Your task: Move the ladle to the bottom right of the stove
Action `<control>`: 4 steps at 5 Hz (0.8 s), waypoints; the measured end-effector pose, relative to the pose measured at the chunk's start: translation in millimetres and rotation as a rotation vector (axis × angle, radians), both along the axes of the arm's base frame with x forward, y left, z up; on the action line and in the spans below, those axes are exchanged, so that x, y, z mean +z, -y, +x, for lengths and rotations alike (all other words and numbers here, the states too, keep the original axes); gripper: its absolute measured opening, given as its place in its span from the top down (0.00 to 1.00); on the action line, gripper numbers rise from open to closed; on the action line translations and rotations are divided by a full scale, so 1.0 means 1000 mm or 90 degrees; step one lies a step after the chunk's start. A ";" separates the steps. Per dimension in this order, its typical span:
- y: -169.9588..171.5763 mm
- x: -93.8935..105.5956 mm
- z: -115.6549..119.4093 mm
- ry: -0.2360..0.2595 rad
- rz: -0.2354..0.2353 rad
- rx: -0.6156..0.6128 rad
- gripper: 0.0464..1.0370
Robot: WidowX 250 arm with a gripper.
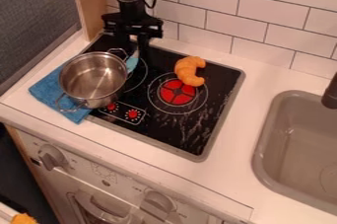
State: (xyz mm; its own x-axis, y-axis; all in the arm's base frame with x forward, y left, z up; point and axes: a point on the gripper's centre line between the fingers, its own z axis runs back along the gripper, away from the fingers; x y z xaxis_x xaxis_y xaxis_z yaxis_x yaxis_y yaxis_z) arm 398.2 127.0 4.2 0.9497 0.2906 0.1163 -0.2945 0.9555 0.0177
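White tile wall [240,8], grey panel [33,1] L, wood post [93,6] btwn, counter [217,181] w/ sink [262,139].

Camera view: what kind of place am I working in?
Probably a toy kitchen corner: a black stove top with painted red burner rings, a sink set in the counter, and knobs on the front panel below.

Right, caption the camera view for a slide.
Toy stove with croissant, metal pot and blue cloth, end effector over its back left.
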 end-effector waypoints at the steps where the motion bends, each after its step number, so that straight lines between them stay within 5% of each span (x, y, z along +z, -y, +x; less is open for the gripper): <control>1: 0.000 0.000 -0.003 -0.006 0.007 0.003 0.86; 2: 0.002 0.001 -0.004 -0.004 0.003 0.011 0.94; 4: 0.046 0.026 0.000 0.034 -0.074 -0.005 0.94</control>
State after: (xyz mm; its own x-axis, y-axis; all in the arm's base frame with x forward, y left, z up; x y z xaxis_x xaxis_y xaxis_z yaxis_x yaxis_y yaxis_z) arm 398.0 80.6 29.9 0.9453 0.2978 0.1330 -0.2847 0.9524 -0.1090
